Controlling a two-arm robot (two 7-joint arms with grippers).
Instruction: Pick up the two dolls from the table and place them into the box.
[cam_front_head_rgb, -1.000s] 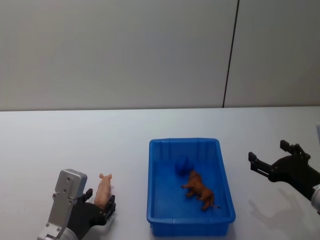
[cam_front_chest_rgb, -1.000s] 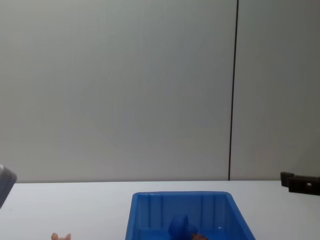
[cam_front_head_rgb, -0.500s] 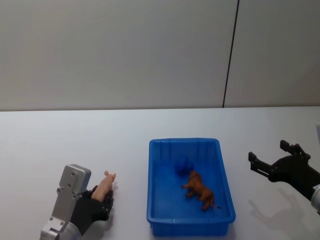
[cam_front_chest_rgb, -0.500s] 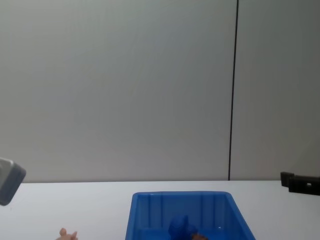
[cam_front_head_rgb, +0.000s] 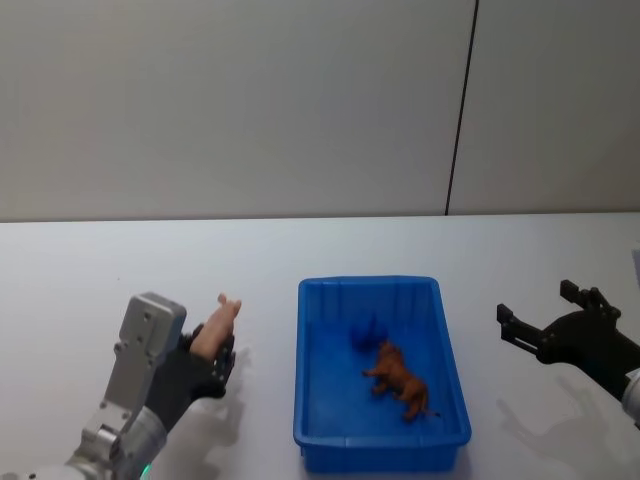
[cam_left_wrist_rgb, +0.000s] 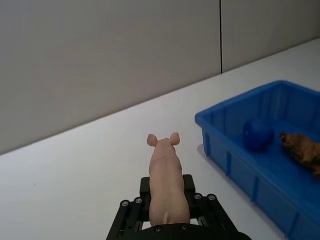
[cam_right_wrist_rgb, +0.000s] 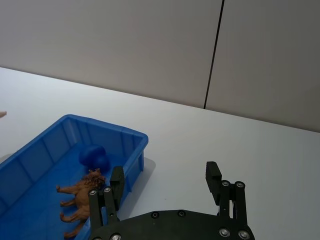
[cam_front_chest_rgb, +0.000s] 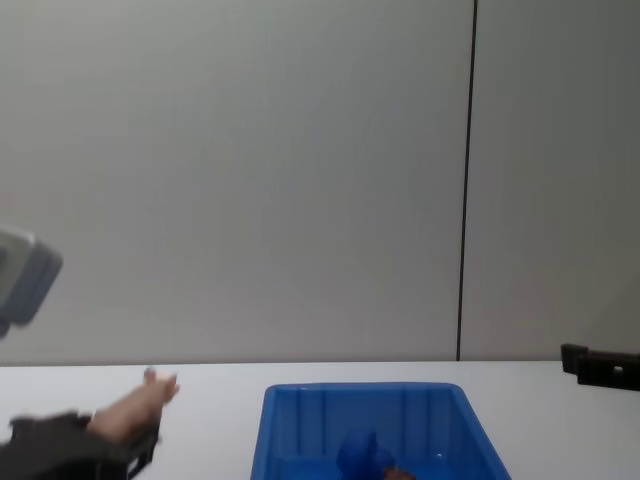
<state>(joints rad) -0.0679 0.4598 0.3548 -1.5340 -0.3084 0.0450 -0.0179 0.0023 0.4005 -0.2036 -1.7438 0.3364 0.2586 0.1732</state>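
- Head view: we saw the left gripper (cam_front_head_rgb: 213, 352) left of the blue box (cam_front_head_rgb: 306, 400), its fingers pinching the pale pink pig doll (cam_front_head_rgb: 214, 325) and holding it clear of the white table (cam_front_head_rgb: 100, 270), snout angled up and away from us. Inside the box lay a blue doll (cam_front_head_rgb: 366, 331) near the far end and a reddish-brown furry lion doll (cam_front_head_rgb: 402, 378) just beside it, toward the near end. The right gripper (cam_front_head_rgb: 545, 318) hovered well to the right of the box, fingers spread and empty.
- Left wrist view: the pig doll (cam_left_wrist_rgb: 165, 182) sat clamped between the fingers (cam_left_wrist_rgb: 131, 212), snout pointing forward, with the box (cam_left_wrist_rgb: 227, 150) off to one side and apart from it.
- Right wrist view: the spread fingers (cam_right_wrist_rgb: 213, 180) held nothing; the box (cam_right_wrist_rgb: 135, 142) with both dolls lay beyond them.
- Chest view: the pig (cam_front_chest_rgb: 135, 402) rode above the table, beside the box rim (cam_front_chest_rgb: 360, 390).
- We judged two dolls already placed; the pig was lifted but not yet over the box, so carrying and releasing remained.
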